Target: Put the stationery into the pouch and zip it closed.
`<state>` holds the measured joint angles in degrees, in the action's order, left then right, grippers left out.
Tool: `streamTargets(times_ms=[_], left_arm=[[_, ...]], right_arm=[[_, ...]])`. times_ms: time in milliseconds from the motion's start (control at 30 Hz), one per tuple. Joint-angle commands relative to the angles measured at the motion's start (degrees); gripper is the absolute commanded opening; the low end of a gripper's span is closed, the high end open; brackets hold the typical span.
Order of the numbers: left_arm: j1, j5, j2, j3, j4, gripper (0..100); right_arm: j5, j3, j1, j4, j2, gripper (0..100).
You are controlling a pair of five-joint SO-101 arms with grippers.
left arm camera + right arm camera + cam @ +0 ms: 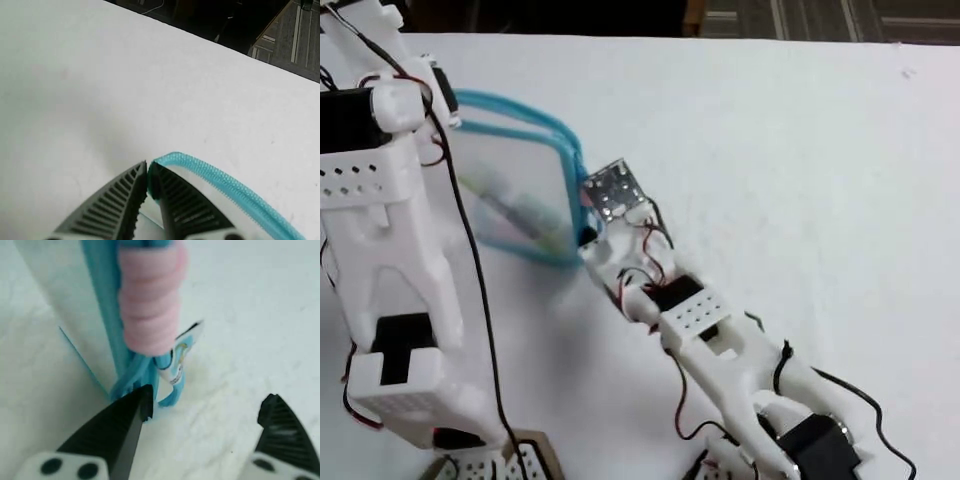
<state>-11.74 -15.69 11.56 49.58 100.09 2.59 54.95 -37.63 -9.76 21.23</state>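
Lying upper left in the high view, the pouch already holds the stationery; the left tool pinches its edge, the right tool is wide open, and zipping looks not yet done.

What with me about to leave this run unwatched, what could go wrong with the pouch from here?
1. The left end effector is shut on just a corner of the pouch, at its teal edge. A tug along the zip could pull it free.
2. The right end effector is open, with one finger against the edge beside the pink charm and tag. Closing there might pinch fabric, not the pull.
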Motion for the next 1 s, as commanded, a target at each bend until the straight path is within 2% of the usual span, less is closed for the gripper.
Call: streamTargets(times_ms=[0, 133, 467, 733, 967], left_arm=[[0.3, -0.2, 0.3, -1.8, 0.2, 2], [0.3, -0.1, 0.3, -1.8, 0.2, 2], [0.3, -0.1, 0.3, -1.8, 0.4, 2], [0.3, 0.0, 0.3, -1.8, 0.3, 2], [0.3, 0.0, 0.3, -1.8, 0.2, 2]], right_arm=[[0.6, -1.0, -0.6, 7.4, -1.5, 34.0], [0.7, -4.4, 1.4, 10.8, -8.7, 32.3], [0.7, -23.0, 7.3, 11.1, -28.4, 11.0], [0.7, -37.9, 9.0, 11.1, -43.1, 16.6], [0.7, -48.7, 14.0, 11.1, -49.2, 17.0]])
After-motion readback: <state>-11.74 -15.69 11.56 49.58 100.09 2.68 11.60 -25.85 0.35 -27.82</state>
